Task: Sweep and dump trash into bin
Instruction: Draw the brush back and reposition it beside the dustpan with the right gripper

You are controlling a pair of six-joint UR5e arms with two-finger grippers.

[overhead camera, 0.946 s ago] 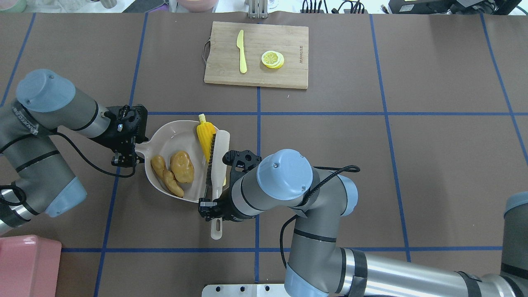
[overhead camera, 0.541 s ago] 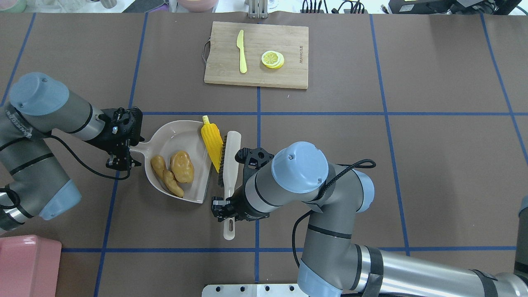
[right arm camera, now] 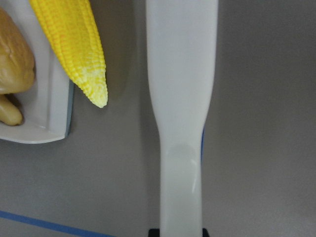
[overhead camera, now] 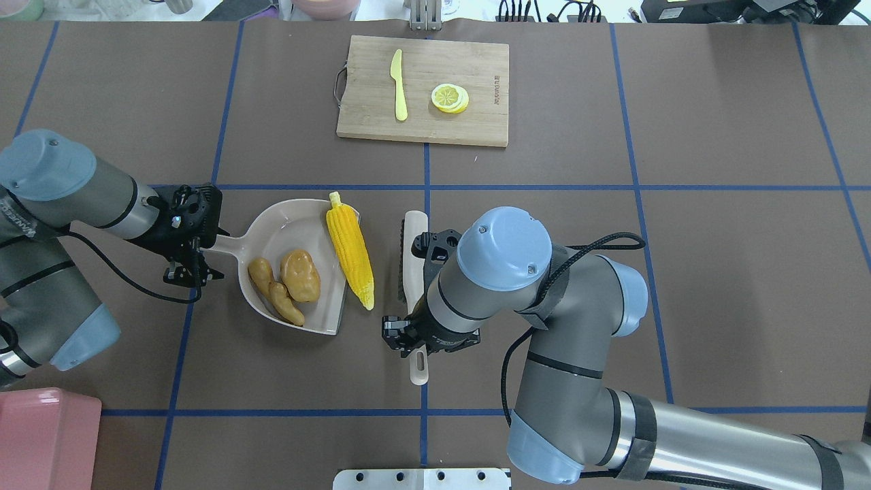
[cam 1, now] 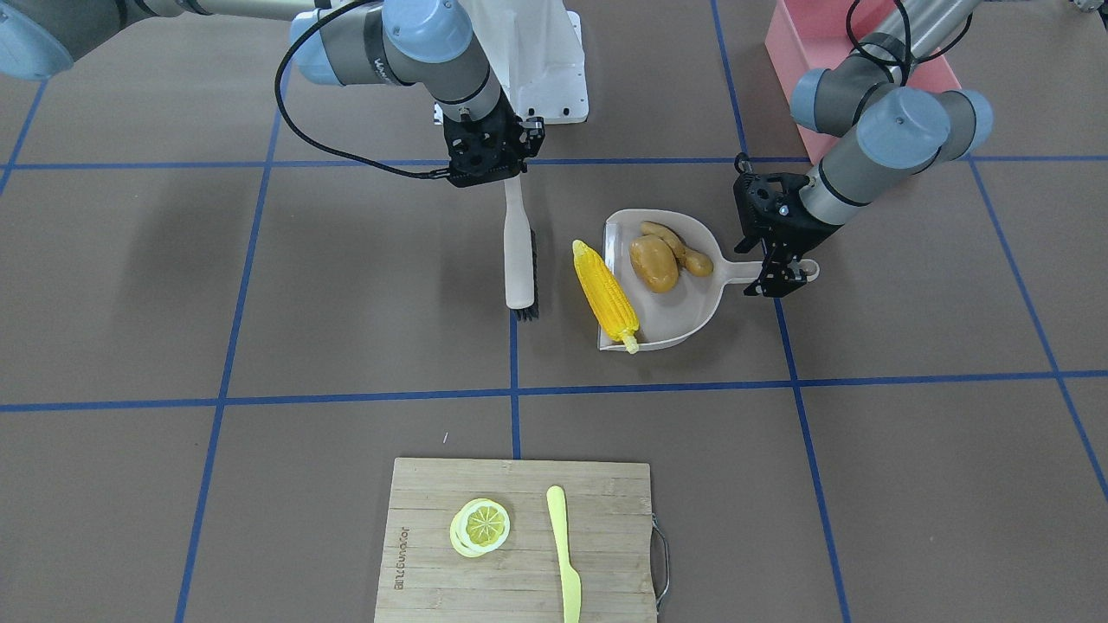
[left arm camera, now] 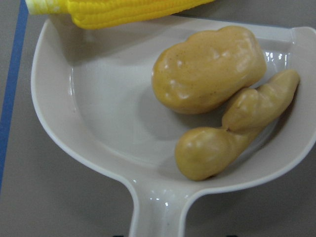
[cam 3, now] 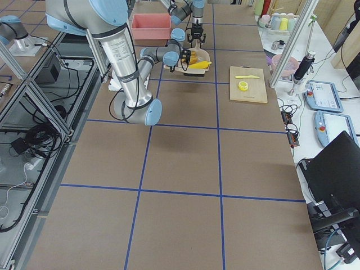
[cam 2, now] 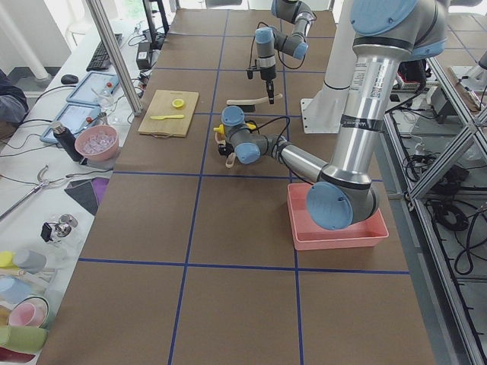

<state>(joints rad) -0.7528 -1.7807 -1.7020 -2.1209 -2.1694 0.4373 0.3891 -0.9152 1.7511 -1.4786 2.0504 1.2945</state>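
Note:
A beige dustpan (overhead camera: 272,228) lies left of the table's centre. The brownish potato (overhead camera: 301,274) and tan ginger root (overhead camera: 275,292) lie inside it, as the left wrist view shows for the potato (left arm camera: 207,69) and ginger (left arm camera: 232,133). The yellow corn cob (overhead camera: 350,248) lies along the pan's open lip, its tip on the table (right arm camera: 96,94). My left gripper (overhead camera: 190,271) is open around the dustpan handle (cam 1: 779,272). My right gripper (overhead camera: 416,340) is shut on a white brush (overhead camera: 412,255), a gap right of the corn. The pink bin (overhead camera: 41,435) stands at the near left corner.
A bamboo cutting board (overhead camera: 476,126) with a yellow plastic knife (overhead camera: 398,85) and lemon slices (overhead camera: 449,97) lies at the far middle. Blue tape lines cross the brown table. The robot's base plate (overhead camera: 422,478) is at the near edge.
My right gripper has drawn the brush to the right, away from the dustpan. The corn now lies apart from the bristles along the lip. My left wrist shifted slightly left.

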